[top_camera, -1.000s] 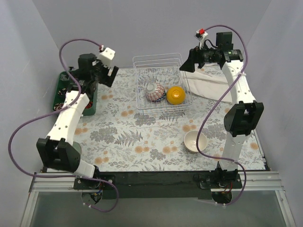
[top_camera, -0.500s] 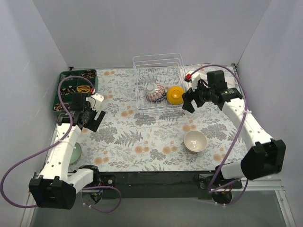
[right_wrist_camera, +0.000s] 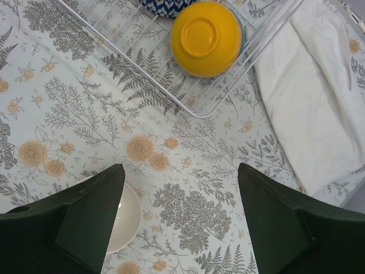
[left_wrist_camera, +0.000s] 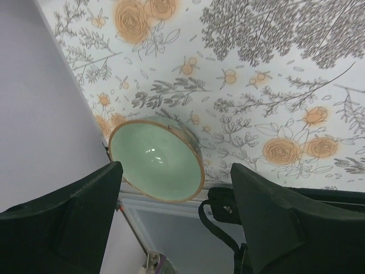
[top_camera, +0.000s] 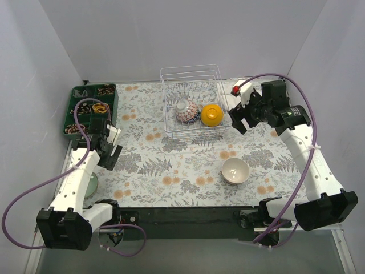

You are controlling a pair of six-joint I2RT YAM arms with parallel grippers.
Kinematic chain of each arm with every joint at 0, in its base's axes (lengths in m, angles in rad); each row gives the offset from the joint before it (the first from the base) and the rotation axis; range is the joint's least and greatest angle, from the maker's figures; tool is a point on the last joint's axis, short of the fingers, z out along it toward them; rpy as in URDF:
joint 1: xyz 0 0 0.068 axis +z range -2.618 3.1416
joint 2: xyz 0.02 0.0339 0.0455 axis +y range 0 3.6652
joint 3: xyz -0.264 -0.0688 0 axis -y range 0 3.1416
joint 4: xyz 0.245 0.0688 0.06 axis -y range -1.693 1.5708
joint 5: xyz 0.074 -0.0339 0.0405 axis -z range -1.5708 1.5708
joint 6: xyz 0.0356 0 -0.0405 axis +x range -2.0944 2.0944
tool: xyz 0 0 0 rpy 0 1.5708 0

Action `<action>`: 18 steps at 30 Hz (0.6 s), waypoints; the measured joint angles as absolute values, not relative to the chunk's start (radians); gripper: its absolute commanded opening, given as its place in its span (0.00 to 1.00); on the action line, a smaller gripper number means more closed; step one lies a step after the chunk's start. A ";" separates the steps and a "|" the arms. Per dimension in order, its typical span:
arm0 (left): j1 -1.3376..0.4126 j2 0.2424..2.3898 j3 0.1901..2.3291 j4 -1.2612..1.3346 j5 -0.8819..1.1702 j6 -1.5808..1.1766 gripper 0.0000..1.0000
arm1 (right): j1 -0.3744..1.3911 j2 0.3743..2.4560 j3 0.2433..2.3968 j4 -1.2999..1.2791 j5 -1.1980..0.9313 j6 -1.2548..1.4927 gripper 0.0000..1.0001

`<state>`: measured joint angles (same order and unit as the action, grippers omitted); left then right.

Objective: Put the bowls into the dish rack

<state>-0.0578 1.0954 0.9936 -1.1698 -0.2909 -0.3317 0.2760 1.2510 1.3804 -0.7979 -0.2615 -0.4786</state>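
Note:
The white wire dish rack (top_camera: 191, 85) stands at the back middle. In it lie a patterned bowl (top_camera: 187, 114) and an upturned orange-yellow bowl (top_camera: 211, 115), also in the right wrist view (right_wrist_camera: 205, 39), where a blue-patterned bowl (right_wrist_camera: 165, 5) lies at the top edge. A white bowl (top_camera: 235, 170) sits upright on the table in front, and shows in the right wrist view (right_wrist_camera: 126, 220). A pale green bowl (top_camera: 91, 184) sits at the table's front left edge (left_wrist_camera: 157, 161). My left gripper (top_camera: 108, 149) (left_wrist_camera: 177, 228) is open above it. My right gripper (top_camera: 239, 120) (right_wrist_camera: 179, 228) is open and empty, right of the rack.
A dark green compartment tray (top_camera: 88, 108) with small items stands at the back left. A white folded cloth (right_wrist_camera: 319, 85) lies right of the rack. The left wall is close to the green bowl. The table's front edge (left_wrist_camera: 171, 205) runs just past that bowl.
Both arms swung down from the back of the table. The left gripper came toward the front left, over the green bowl. The right gripper shifted slightly right, beside the rack.

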 measured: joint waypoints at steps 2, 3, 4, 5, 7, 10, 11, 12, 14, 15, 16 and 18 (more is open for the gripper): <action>-0.055 1.063 0.960 -1.164 -0.317 -0.333 0.73 | 0.276 1.251 1.403 -0.829 -0.247 -0.487 0.88; -0.053 1.050 0.944 -1.168 -0.327 -0.335 0.71 | 0.276 1.251 1.412 -0.846 -0.239 -0.490 0.88; -0.051 1.040 0.929 -1.172 -0.334 -0.339 0.71 | 0.276 1.251 1.419 -0.861 -0.232 -0.490 0.87; -0.048 1.037 0.921 -1.179 -0.340 -0.344 0.70 | 0.276 1.251 1.425 -0.875 -0.225 -0.490 0.87; -0.040 1.042 0.915 -1.185 -0.345 -0.350 0.68 | 0.276 1.249 1.432 -0.894 -0.212 -0.489 0.87; -0.029 1.054 0.914 -1.185 -0.347 -0.360 0.65 | 0.276 1.249 1.434 -0.912 -0.204 -0.471 0.87; -0.028 1.058 0.912 -1.184 -0.347 -0.363 0.65 | 0.276 1.248 1.434 -0.918 -0.204 -0.466 0.87; -0.028 1.062 0.908 -1.182 -0.348 -0.365 0.64 | 0.276 1.246 1.433 -0.921 -0.204 -0.463 0.87; -0.027 1.078 0.888 -1.174 -0.344 -0.370 0.61 | 0.276 1.234 1.430 -0.921 -0.201 -0.456 0.88; -0.027 1.089 0.878 -1.174 -0.340 -0.372 0.61 | 0.276 1.224 1.426 -0.922 -0.199 -0.452 0.88; -0.027 1.102 0.868 -1.174 -0.333 -0.374 0.61 | 0.276 1.211 1.423 -0.926 -0.196 -0.450 0.88; -0.027 1.124 0.853 -1.168 -0.321 -0.377 0.60 | 0.276 1.186 1.422 -0.934 -0.194 -0.449 0.88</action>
